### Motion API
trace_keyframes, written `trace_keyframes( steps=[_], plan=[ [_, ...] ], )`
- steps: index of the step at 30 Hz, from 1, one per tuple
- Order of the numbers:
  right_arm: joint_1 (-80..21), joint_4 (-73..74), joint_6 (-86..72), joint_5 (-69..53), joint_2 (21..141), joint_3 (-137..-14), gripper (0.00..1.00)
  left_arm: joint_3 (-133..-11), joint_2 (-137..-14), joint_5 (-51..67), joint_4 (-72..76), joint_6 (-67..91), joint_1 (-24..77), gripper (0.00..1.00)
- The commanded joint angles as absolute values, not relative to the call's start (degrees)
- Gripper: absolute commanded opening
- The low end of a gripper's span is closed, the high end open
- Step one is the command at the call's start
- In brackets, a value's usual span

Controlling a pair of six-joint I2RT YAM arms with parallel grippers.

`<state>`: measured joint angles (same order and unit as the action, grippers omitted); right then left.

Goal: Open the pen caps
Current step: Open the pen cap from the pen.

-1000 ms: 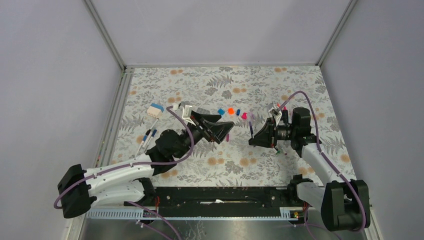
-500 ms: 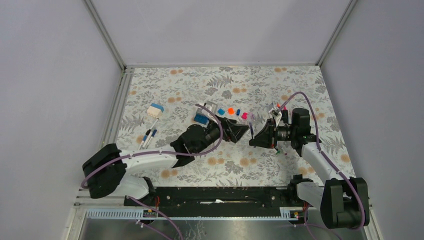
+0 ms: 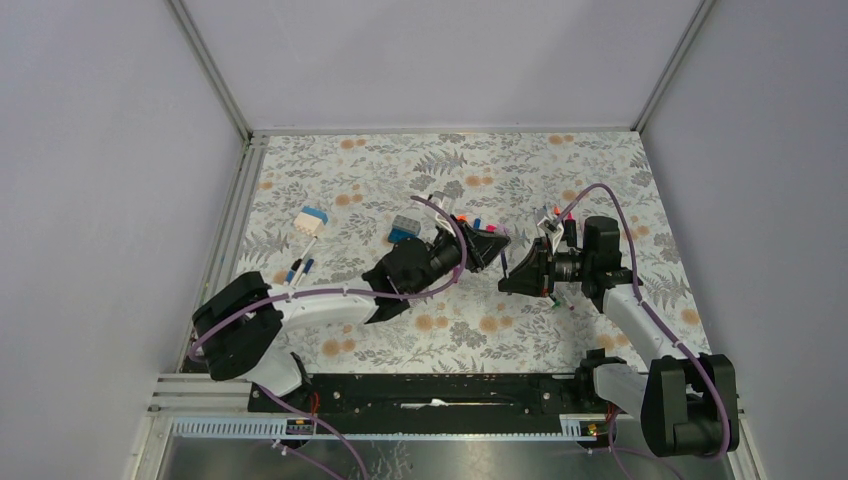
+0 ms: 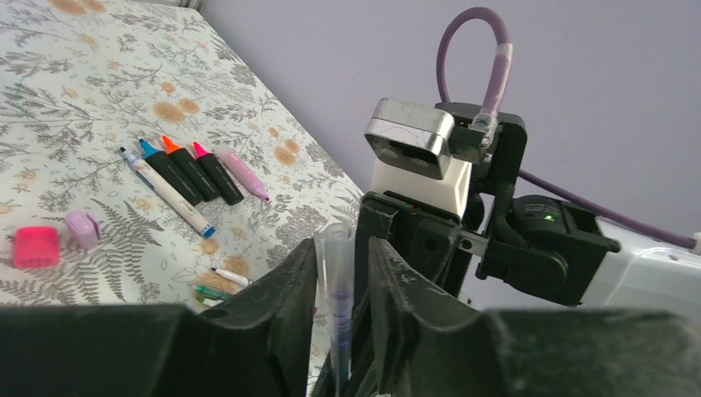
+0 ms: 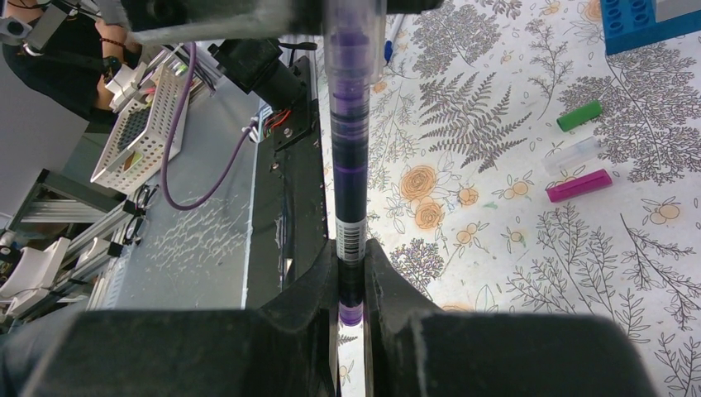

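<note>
**Floral tabletop (image 3: 560, 170): mid-air uncapping of purple pen (image 5: 351, 165)**

Clear cap (image 4: 339, 248) on pen's far end, held off the table between both arms. Left gripper (image 4: 340, 285) flanking cap closely; firm contact not discernible. Right gripper (image 5: 352, 285) clamped on pen. Step in hand: seizing cap. Next, probably: full squeeze, then straight pull along pen's axis.

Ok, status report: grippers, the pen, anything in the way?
Right gripper shut on the purple pen. Left gripper straddles its clear cap, grip unconfirmed. Cap still on. Nothing blocking the pull.
</note>
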<state>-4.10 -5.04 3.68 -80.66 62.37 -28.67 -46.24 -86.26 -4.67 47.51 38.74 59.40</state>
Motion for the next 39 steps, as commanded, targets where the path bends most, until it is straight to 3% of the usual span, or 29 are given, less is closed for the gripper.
trace_keyframes(
  steps=[1,5,10,16,23,26,29,32,39],
  plan=[
    [-3.9,-5.1,4.4,-81.8,62.3,-29.5,0.00,-49.5,-86.9,-2.0,50.4,38.6,59.1,0.17],
    [-4.0,-5.2,4.3,-81.8,62.0,-29.6,0.00,-50.3,-86.6,-0.6,50.2,37.7,58.7,0.00],
    [-3.9,-8.0,2.5,-82.4,61.5,-28.6,0.00,-54.7,-83.3,-3.8,47.0,34.0,54.1,0.00],
    [-4.0,-15.4,-4.6,-83.1,62.2,-27.0,0.00,-69.4,-82.5,-8.1,42.3,26.1,46.9,0.00],
    [-3.8,-17.8,-7.2,-81.2,59.4,-26.3,0.00,-78.0,-81.0,-10.0,39.1,23.5,45.5,0.00],
    [-0.7,-3.3,6.0,-75.8,56.9,-30.2,0.00,-74.8,-77.2,-8.0,34.9,24.8,45.4,0.00],
    [5.7,13.8,22.9,-62.0,54.0,-35.4,0.00,-66.9,-70.8,-5.5,28.7,26.7,45.3,0.00],
    [11.6,17.1,27.8,-48.6,51.7,-36.3,0.01,-57.2,-62.7,-3.5,21.2,30.0,45.3,0.00],
    [17.6,24.1,34.7,-41.2,55.0,-39.2,0.03,-40.4,-51.9,-0.3,10.8,37.7,45.0,0.00]
  ],
)
